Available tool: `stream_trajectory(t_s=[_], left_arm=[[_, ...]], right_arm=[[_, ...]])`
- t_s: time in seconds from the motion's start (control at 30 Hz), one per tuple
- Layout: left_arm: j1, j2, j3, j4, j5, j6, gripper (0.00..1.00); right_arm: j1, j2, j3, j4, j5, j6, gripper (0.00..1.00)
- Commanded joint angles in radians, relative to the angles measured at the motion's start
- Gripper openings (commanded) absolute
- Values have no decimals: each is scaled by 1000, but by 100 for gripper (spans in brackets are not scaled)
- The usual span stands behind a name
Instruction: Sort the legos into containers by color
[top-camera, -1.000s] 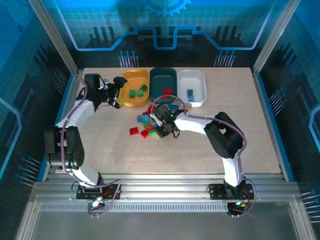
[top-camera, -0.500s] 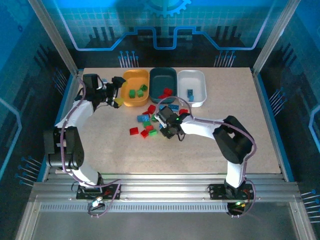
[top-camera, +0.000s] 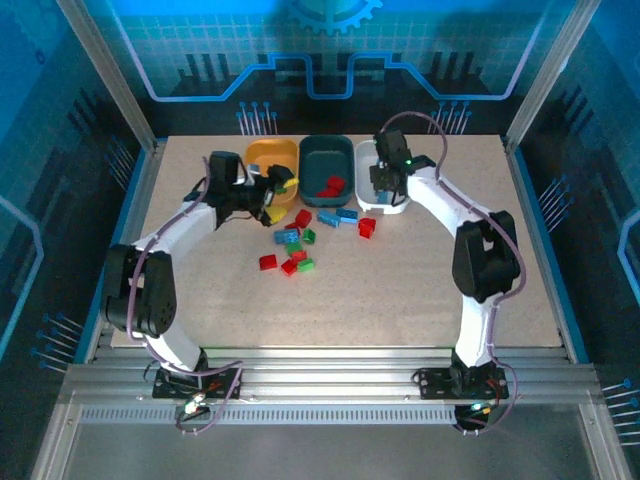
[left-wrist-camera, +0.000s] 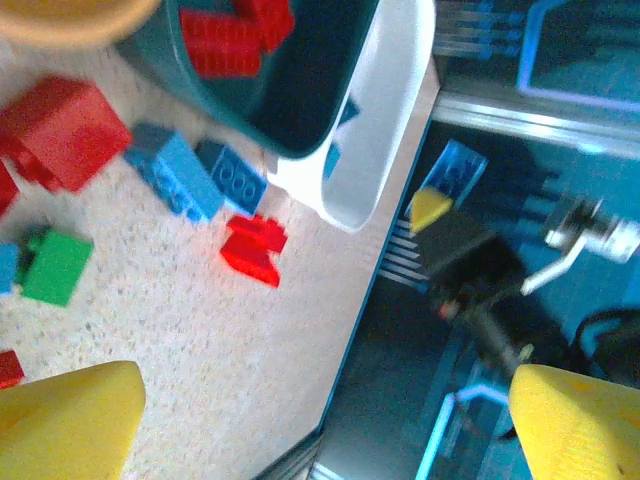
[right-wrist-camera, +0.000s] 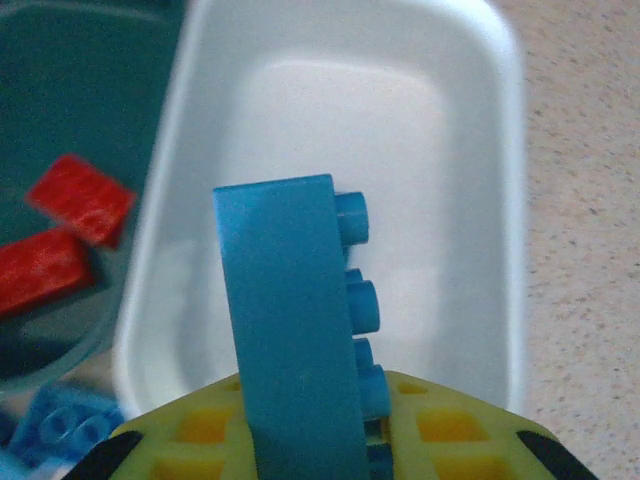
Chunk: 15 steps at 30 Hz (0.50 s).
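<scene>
My right gripper (top-camera: 384, 186) hangs over the white container (top-camera: 396, 155), shut on a blue lego (right-wrist-camera: 295, 340) held on edge with its studs to the right. In the right wrist view the white container (right-wrist-camera: 480, 130) lies directly below the brick. My left gripper (top-camera: 274, 196) stands open and holds nothing, at the front right edge of the orange-yellow container (top-camera: 268, 152); its yellow fingertips (left-wrist-camera: 65, 420) stand wide apart. The dark teal container (top-camera: 326, 158) holds red legos (left-wrist-camera: 235, 35). Loose red (top-camera: 303, 217), blue (top-camera: 345, 215) and green (top-camera: 308, 236) legos lie in front of the containers.
More loose bricks lie nearer the arms: red (top-camera: 268, 262) and green (top-camera: 305, 264). A red brick (top-camera: 367, 226) sits just in front of the white container. The three containers stand side by side at the table's back edge.
My right gripper has closed on a blue brick at the pile and carried it back and right to above the white container. My left gripper has swung right, across the orange-yellow container's front.
</scene>
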Motion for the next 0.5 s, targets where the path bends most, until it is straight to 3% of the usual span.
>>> stream_trajectory(t_s=[0.0,0.1,0.2,0.47], left_arm=[[-5,21,32,-35,31,35,95],[-5,23,41,-44,31,43,95],[-5,23,47,-52,34,52,95],[-27,20,76,-101,21,106,96]], right_arm=[[-32,83,94,-143,-41,23,25],[-57,116,154,-175,-56,23,32],[-61,75,144,-158,-58,20,56],[-27,-257,-132,-3,-58,51,61]])
